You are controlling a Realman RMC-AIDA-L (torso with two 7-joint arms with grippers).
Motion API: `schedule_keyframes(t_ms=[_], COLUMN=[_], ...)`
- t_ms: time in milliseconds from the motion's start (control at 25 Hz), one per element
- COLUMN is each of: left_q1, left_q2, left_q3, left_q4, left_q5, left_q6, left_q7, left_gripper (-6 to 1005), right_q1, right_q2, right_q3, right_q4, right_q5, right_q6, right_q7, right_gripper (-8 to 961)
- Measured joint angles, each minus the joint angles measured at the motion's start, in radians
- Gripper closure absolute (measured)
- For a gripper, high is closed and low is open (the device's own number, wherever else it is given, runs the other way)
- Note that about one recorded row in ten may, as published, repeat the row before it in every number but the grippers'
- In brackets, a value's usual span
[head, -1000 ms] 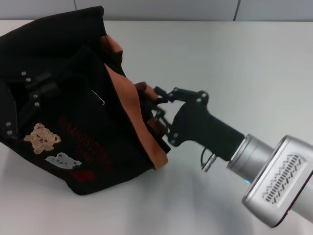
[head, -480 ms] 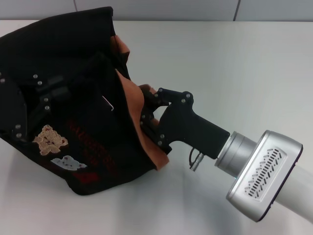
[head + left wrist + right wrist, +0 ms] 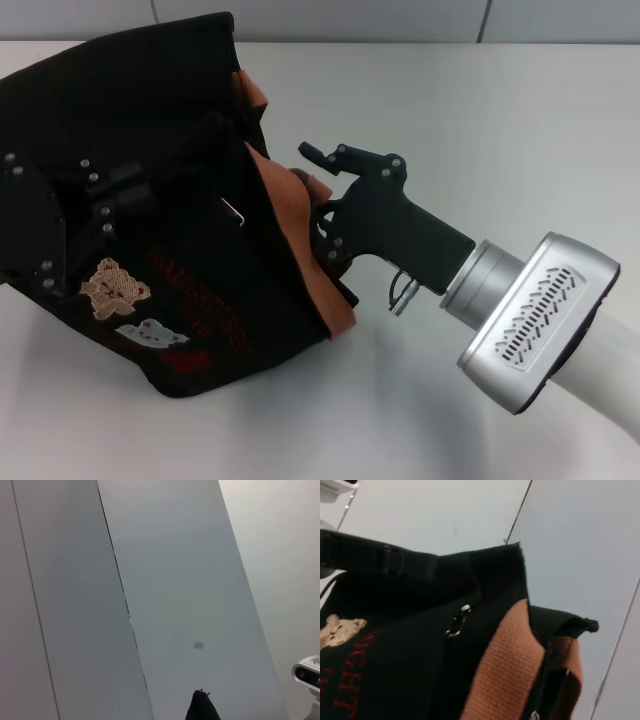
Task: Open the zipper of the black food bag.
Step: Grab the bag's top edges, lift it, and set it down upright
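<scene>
The black food bag [image 3: 150, 110] lies tilted on the white table, its bear patches [image 3: 115, 288] facing up and its orange-brown trim [image 3: 285, 215] turned toward my right arm. My left gripper [image 3: 105, 195] is pressed into the bag's front fabric and holds it. My right gripper [image 3: 318, 203] is at the bag's mouth and stands open. Its upper finger is free above the orange handle and its lower finger rests against the trim. The zipper of the mouth is hidden behind the trim. The right wrist view shows the bag [image 3: 395, 655] and trim [image 3: 505, 670] up close.
A small silvery front-pocket pull [image 3: 233, 211] hangs on the bag's face and also shows in the right wrist view [image 3: 457, 622]. The table [image 3: 480, 120] stretches bare to the right and back. The left wrist view shows mostly wall panels [image 3: 175, 605].
The bag and my left gripper have shifted a little to the right. My right gripper pushed in toward the bag's mouth, then opened, so its upper finger now shows free above the handle.
</scene>
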Motion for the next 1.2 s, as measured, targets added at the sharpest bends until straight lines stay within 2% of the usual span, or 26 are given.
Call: schedule_keyframes(t_ms=[200, 760, 1200], left_q1=[-0.007, -0.014, -0.02], left_q2=[-0.001, -0.002, -0.001], left_q3=[0.0, 0.0, -0.002], left_q4=[-0.002, -0.002, -0.004], left_q5=[0.001, 0.001, 0.0], left_q6=[-0.001, -0.008, -0.01], left_q7=[0.0, 0.0, 0.0], left_gripper=[908, 908, 908], right_q1=[0.005, -0.045, -0.06], right_q2=[0.0, 0.0, 0.0], right_q3=[-0.004, -0.007, -0.061], right_q4=[0.003, -0.003, 0.001], right_q5=[-0.019, -0.042, -0.042], right_q6=[0.013, -0.01, -0.067], right_q7=[-0.001, -0.002, -0.003], right_gripper=[653, 653, 654])
